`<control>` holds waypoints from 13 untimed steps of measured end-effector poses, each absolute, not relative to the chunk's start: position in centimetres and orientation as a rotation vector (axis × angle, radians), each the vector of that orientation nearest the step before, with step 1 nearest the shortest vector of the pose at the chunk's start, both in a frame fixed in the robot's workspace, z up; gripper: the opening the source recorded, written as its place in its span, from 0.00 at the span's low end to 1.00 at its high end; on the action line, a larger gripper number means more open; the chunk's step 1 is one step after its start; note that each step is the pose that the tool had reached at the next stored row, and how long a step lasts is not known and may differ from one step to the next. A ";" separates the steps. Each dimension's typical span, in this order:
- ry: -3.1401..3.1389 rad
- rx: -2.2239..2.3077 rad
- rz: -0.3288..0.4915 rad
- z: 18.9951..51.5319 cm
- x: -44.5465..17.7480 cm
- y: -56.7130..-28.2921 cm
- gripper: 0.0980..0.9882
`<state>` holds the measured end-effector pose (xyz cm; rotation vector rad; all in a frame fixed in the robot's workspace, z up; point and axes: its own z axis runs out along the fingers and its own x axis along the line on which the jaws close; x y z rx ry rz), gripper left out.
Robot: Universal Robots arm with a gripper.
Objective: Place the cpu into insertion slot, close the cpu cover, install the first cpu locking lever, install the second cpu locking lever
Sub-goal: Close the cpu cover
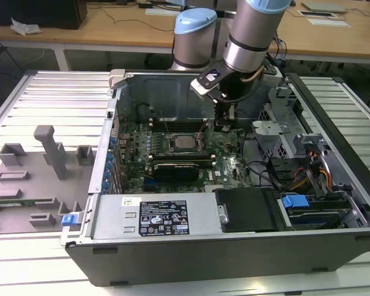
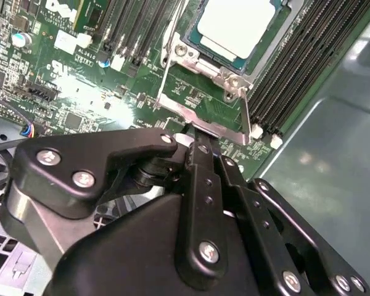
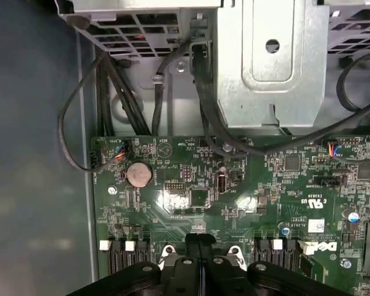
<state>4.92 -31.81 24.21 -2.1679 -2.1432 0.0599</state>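
In the open grey metal computer case [image 1: 246, 256], one flat square cpu with a dull silver top [image 2: 237, 24] sits in the silver-rimmed insertion slot [image 1: 175, 143]. One thin silver cpu cover [image 2: 229, 75] stands open beside it. Two thin wire levers [image 2: 163, 71] flank it. The black gripper [image 2: 197, 132] hangs just beside the socket, jaws together.

The cpu [image 2: 234, 24] sits in the insertion slot [image 2: 229, 75] on the motherboard [image 1: 229, 164], inside the open case [image 1: 234, 259] on the counter [image 1: 49, 98]. The pincer [image 1: 224, 127] hangs just beside the slot, toward the exterior view's right.
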 end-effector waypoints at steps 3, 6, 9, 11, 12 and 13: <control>-2.154 -2.177 0.039 24.2 3.9 -31.7 0.01; -2.156 -2.180 0.033 24.2 3.0 -31.6 0.01; -2.158 -2.181 0.030 24.2 2.2 -31.6 0.01; -2.158 -2.181 0.030 24.2 1.9 -31.6 0.01; -2.158 -2.182 0.030 24.2 1.7 -31.6 0.01; -2.158 -2.181 0.030 24.2 1.4 -31.6 0.01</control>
